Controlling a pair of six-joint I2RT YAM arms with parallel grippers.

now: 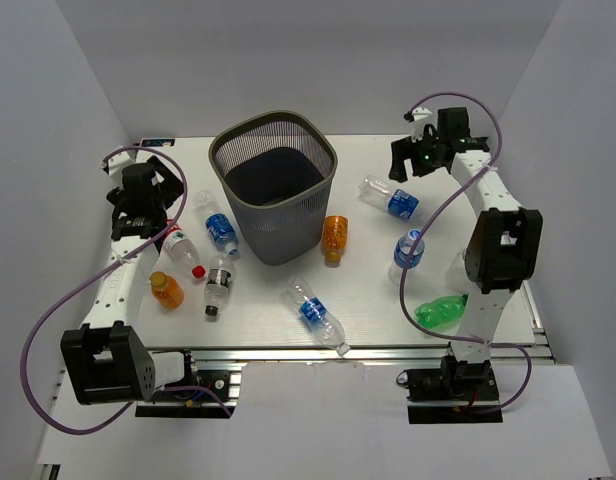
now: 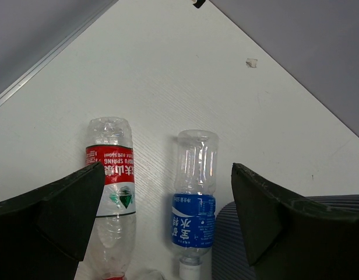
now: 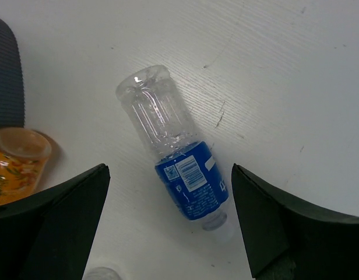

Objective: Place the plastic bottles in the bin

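Observation:
The dark grey mesh bin stands at the table's middle back. Bottles lie around it. Left of it are a blue-label one, a red-label one, a black-label one and an orange one. To the right are another orange one, blue-label ones and a green one. My left gripper is open above the red-label bottle and blue-label bottle. My right gripper is open above a blue-label bottle.
A clear jar-like bottle is partly hidden behind the right arm. The bin's wall shows in the left wrist view and the right wrist view. An orange bottle lies beside it. Grey walls enclose the table on three sides.

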